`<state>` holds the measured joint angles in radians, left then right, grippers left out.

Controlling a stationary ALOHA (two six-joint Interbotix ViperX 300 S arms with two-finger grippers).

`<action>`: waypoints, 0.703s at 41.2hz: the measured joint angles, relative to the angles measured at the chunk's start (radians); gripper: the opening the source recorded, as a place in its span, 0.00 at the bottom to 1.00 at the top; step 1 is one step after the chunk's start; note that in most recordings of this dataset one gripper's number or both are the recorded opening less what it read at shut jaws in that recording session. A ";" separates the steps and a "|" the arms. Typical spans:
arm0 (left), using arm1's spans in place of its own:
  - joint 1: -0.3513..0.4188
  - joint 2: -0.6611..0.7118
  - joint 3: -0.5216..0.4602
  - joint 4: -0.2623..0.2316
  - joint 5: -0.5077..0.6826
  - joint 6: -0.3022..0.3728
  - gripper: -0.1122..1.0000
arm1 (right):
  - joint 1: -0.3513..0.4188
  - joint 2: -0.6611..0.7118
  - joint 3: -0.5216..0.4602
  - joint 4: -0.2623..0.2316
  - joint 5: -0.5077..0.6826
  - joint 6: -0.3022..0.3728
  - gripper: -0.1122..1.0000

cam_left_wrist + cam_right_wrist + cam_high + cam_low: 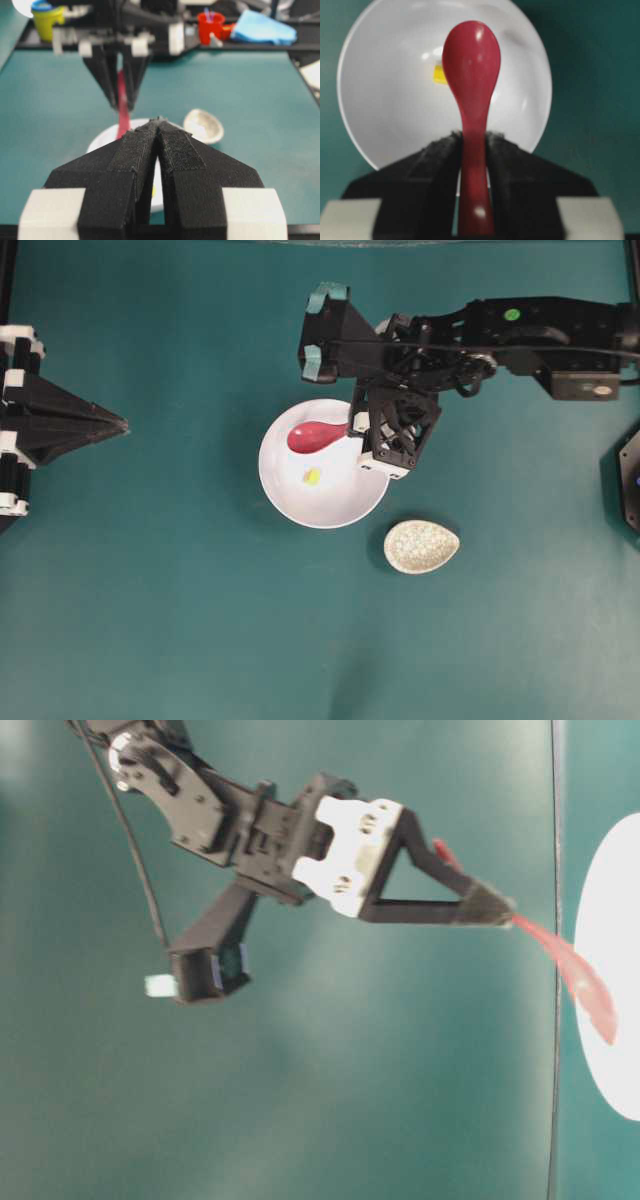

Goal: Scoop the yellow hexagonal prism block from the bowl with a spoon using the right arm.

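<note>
The teal surface (pixel 150 590) fills the room's working area, and nearly everything on it sits a little right of the middle. The right arm (pixel 520 335) is the biggest thing over it, a black limb reaching in from the right edge with teal tape patches at its far end, its wrist bent down toward the dishes. Opposite, at the left edge, the left tool (pixel 115 424) hangs high and level, its two pointed black fingers pressed together with only a hairline seam between them in its own wrist view, pinching nothing.

The white bowl (pixel 340 505) is the largest dish, round and glossy, sitting below the right arm's wrist. Just beside it, toward the lower right and not touching it, lies the speckled beige spoon rest (pixel 421 546), an oval.

The right tool (pixel 474 145) is clamped on the handle of the pink-red spoon (pixel 470 65); the foam pads (pixel 440 150) press on both sides of the handle. The spoon's deep scoop hangs over the upper left part of the bowl's interior, hollow side facing up.

The yellow hexagonal prism block (pixel 312 476) rests on the floor of the bowl, just below the scoop in the overhead view and apart from it. From the right wrist it peeks out at the scoop's left edge.
</note>
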<state>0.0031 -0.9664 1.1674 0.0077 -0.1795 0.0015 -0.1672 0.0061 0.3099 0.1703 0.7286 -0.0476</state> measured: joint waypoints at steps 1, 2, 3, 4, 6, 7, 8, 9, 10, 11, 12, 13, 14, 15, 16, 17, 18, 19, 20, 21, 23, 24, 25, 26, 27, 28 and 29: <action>0.000 0.000 0.000 0.002 0.002 0.000 0.10 | 0.002 -0.005 -0.002 0.000 0.002 0.003 0.31; 0.000 0.000 0.000 0.002 0.002 0.000 0.10 | 0.002 -0.009 0.000 0.000 0.003 0.006 0.31; -0.002 0.000 0.000 0.002 0.002 0.000 0.10 | 0.000 -0.012 0.000 0.000 0.005 0.008 0.31; 0.000 0.000 0.000 0.000 0.002 0.000 0.10 | 0.000 -0.018 0.000 0.000 0.008 0.009 0.31; 0.000 0.000 0.000 0.002 0.002 0.006 0.10 | 0.000 -0.028 0.000 0.000 0.012 0.011 0.31; 0.000 0.000 0.000 0.000 0.002 0.008 0.10 | 0.002 -0.032 0.003 0.000 0.015 0.011 0.31; 0.000 0.000 0.000 0.000 0.002 0.009 0.10 | 0.000 -0.035 0.002 0.000 0.018 0.011 0.31; 0.000 0.000 0.000 0.000 0.002 0.011 0.10 | 0.002 -0.037 0.003 0.002 0.025 0.011 0.31; 0.000 0.000 0.000 0.000 0.002 0.011 0.10 | 0.002 -0.040 0.005 0.002 0.028 0.011 0.31; 0.000 0.000 0.000 0.002 0.002 0.011 0.10 | 0.000 -0.043 0.008 0.003 0.035 0.011 0.31; 0.000 0.000 0.000 0.000 0.002 0.011 0.10 | 0.000 -0.044 0.009 0.005 0.043 0.011 0.31; 0.000 0.000 0.000 0.002 0.002 0.011 0.10 | 0.002 -0.046 0.011 0.009 0.052 0.011 0.31; 0.000 0.000 0.000 0.000 0.002 0.011 0.10 | 0.002 -0.048 0.012 0.012 0.060 0.012 0.31; -0.002 0.000 0.000 0.000 0.002 0.011 0.10 | 0.002 -0.048 0.015 0.017 0.069 0.012 0.31; 0.000 0.000 0.000 0.002 0.002 0.011 0.10 | 0.002 -0.049 0.015 0.021 0.078 0.012 0.31; 0.000 0.000 0.000 0.002 0.000 0.011 0.10 | 0.002 -0.049 0.017 0.026 0.087 0.012 0.31; 0.000 0.000 0.000 0.000 0.002 0.011 0.10 | 0.002 -0.049 0.018 0.032 0.097 0.012 0.31; 0.000 0.000 0.000 0.002 0.002 0.011 0.10 | 0.002 -0.049 0.018 0.038 0.106 0.012 0.31; -0.002 0.000 0.000 0.000 0.002 0.011 0.10 | 0.002 -0.049 0.018 0.048 0.114 0.012 0.31; -0.002 0.000 0.000 0.000 0.002 0.011 0.10 | 0.003 -0.049 0.018 0.057 0.121 0.012 0.31; 0.000 0.000 0.000 0.000 0.002 0.012 0.10 | 0.005 -0.049 0.018 0.077 0.138 0.012 0.31; 0.000 0.000 0.000 0.002 0.002 0.012 0.10 | 0.006 -0.048 0.018 0.084 0.146 0.012 0.31; 0.000 0.000 0.000 0.000 0.002 0.012 0.10 | 0.009 -0.049 0.018 0.091 0.153 0.012 0.31; 0.000 0.000 0.000 0.002 0.000 0.012 0.10 | 0.011 -0.049 0.018 0.095 0.160 0.012 0.31; 0.000 0.000 0.000 0.002 0.002 0.012 0.10 | 0.011 -0.049 0.018 0.103 0.166 0.012 0.31; 0.000 0.000 0.000 0.002 0.002 0.012 0.10 | 0.012 -0.049 0.018 0.107 0.175 0.012 0.31; 0.000 0.000 0.000 0.000 0.000 0.012 0.10 | 0.014 -0.049 0.018 0.114 0.181 0.012 0.31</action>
<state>0.0031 -0.9664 1.1674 0.0077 -0.1795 0.0138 -0.1534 -0.0430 0.3283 0.2838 0.9097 -0.0353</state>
